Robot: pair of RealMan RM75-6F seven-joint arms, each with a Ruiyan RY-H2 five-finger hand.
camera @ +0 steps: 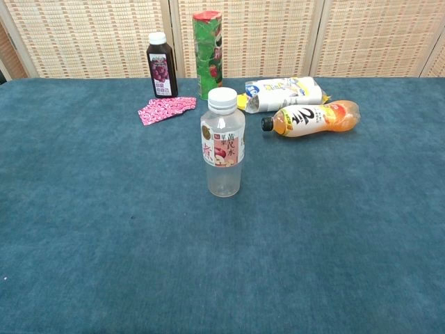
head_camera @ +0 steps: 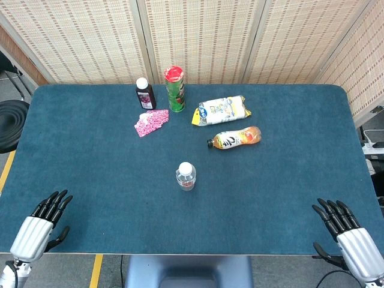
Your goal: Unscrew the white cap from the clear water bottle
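The clear water bottle [camera: 224, 145] stands upright near the middle of the worktop [head_camera: 90, 168], its white cap [camera: 223, 99] still seated on top and nothing touching it. Both hands sit well apart from it at the near edge — the left hand [head_camera: 43, 223] at the near left corner, the right hand [head_camera: 343, 230] at the near right, each empty with fingers spread and pointing toward the far side (neither shows in the chest view).

So the step in hand looks like the first reach. It would go best with one hand wrapping the body around the label to hold it steady, and the other coming down over the cap from above. The bottle appears nearly empty, so it is probably light and easy to tip — a sideways bump on approach could knock it over.

Beyond it lie an orange drink bottle [camera: 313, 119] on its side, a snack packet [camera: 285, 92], a green tube can [camera: 209, 54], a dark juice bottle [camera: 161, 66] and a pink packet [camera: 165, 108]; all are clear of the reach paths.
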